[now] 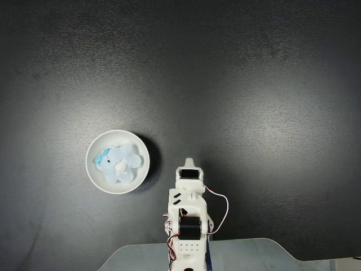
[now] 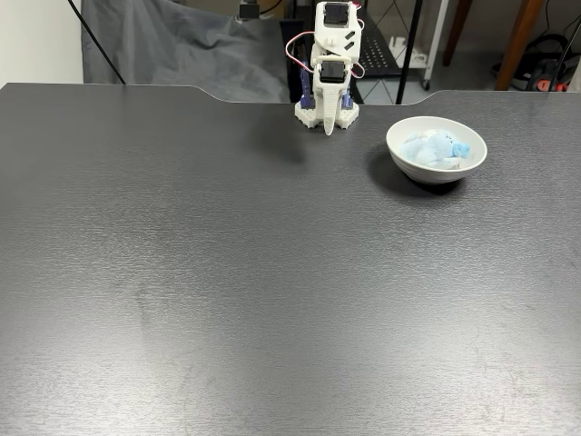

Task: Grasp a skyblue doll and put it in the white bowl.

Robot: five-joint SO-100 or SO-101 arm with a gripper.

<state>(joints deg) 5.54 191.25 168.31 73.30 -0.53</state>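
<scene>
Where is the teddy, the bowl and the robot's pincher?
skyblue doll (image 1: 121, 164), a fixed view, its fluffy belly.
white bowl (image 1: 93, 169), same view, left rim.
gripper (image 2: 329, 127), another fixed view, fingertips pointing down.

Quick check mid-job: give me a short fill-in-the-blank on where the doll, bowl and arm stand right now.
1. The skyblue doll lies inside the white ____.
2. In both fixed views the arm is folded back at the table's ____.
3. The tabletop is ____ in colour.
4. The tool holds ____.

Missing words: bowl; edge; black; nothing

The bowl's rim is at.
</scene>
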